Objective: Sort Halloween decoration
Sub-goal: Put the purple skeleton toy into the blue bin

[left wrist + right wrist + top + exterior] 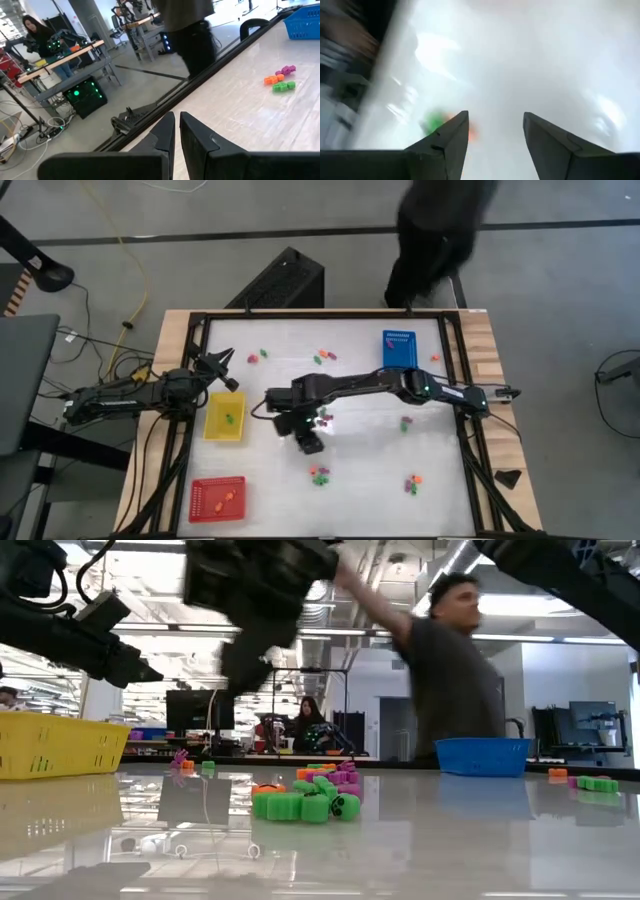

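Tiny orange, green and purple Halloween pieces lie on the white table in small clusters: one (320, 475) near the middle, one (412, 483) to its right, others (322, 358) (258, 358) (405, 422) farther off. The nearest cluster (310, 802) fills the low view's middle. My right gripper (310, 442) hangs open above the table's middle, just beyond that cluster; blurred green and orange pieces (437, 122) show beside one finger of my right gripper (495, 135). My left gripper (177, 132) is shut and empty, above the far end of the yellow tray (225, 417).
The yellow tray holds a green piece (228, 418). A red tray (217, 498) with orange pieces sits at the near left, a blue tray (399, 348) at the far right. A person (430, 240) moves just beyond the table's far edge.
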`<control>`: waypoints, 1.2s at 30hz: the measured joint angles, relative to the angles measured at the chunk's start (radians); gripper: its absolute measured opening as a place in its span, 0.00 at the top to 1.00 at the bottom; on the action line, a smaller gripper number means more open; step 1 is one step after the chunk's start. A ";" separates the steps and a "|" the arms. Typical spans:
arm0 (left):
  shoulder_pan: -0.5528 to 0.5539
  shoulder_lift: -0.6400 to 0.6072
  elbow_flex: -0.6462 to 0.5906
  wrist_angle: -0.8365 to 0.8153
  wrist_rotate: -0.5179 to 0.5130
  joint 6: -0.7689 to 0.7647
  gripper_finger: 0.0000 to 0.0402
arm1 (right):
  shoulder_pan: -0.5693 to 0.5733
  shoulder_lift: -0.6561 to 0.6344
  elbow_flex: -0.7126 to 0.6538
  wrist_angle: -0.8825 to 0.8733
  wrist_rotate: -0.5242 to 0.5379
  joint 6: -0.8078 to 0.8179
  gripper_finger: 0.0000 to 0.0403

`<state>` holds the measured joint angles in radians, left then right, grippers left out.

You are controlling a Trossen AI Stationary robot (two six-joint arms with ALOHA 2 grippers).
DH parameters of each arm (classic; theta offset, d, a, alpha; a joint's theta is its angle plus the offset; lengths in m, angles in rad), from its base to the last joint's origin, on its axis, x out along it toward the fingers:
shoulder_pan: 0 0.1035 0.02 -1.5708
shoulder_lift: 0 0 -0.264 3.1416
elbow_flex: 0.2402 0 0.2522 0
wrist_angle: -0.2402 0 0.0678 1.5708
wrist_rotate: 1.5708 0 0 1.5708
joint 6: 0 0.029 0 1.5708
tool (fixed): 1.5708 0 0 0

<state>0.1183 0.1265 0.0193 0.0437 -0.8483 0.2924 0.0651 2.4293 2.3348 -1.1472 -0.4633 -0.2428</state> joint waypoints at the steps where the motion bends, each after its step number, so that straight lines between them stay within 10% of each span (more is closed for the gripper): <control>1: 0.000 0.000 0.000 0.000 -0.001 0.000 0.96 | -0.001 -0.005 -0.007 -0.062 0.030 -0.006 0.47; 8: 0.000 0.000 0.000 0.000 0.000 0.000 0.96 | 0.003 -0.155 -0.370 -0.077 0.088 0.000 0.52; 18: 0.000 0.000 0.000 0.000 0.000 0.000 0.96 | -0.048 -0.565 -1.054 0.731 0.254 0.231 0.58; 36: 0.000 -0.002 0.000 0.000 0.001 0.000 0.96 | -0.057 -0.456 -1.126 0.823 0.368 0.243 0.58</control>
<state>0.1181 0.1246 0.0195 0.0437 -0.8477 0.2923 0.0086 1.9732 1.2087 -0.3246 -0.0956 0.0001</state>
